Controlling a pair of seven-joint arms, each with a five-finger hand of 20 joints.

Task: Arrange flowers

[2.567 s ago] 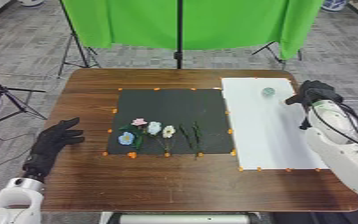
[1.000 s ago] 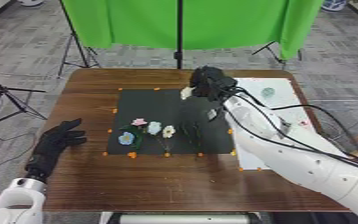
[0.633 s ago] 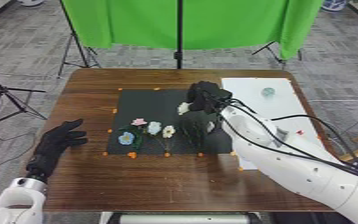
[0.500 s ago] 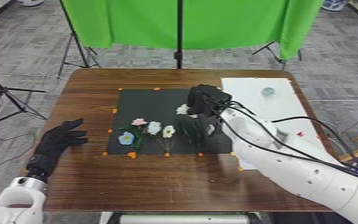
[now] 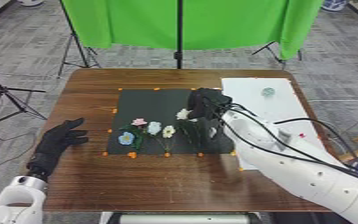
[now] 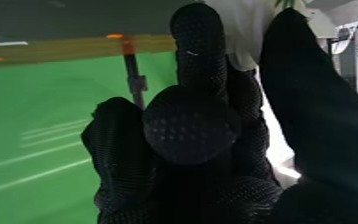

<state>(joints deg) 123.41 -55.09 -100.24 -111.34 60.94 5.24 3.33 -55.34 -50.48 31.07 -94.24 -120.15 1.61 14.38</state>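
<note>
Step in hand looks like placement: robot's right hand (image 5: pixel 206 102) has the white flower (image 5: pixel 183 114) over the black mat (image 5: pixel 162 101), just past the far ends of the green stems (image 5: pixel 190 132). Wrist view is mostly glove, so hedging a bit, but fingers and thumb look clamped on the flower. Next move, likely: settle it by the stems, ease off the pinch, back out without dragging anything. Left hand (image 5: pixel 62 140) is by the mat's left side, fingers apart, idle. Flower's look: white, ruffled head, facing up at the hand's left side; its own stem can't be told from the greenery. Pink flower (image 5: pixel 138 121), blue flower (image 5: pixel 127 138) and two pale flowers (image 5: pixel 154 128) lie at the mat's near left, heads bunched close.
</note>
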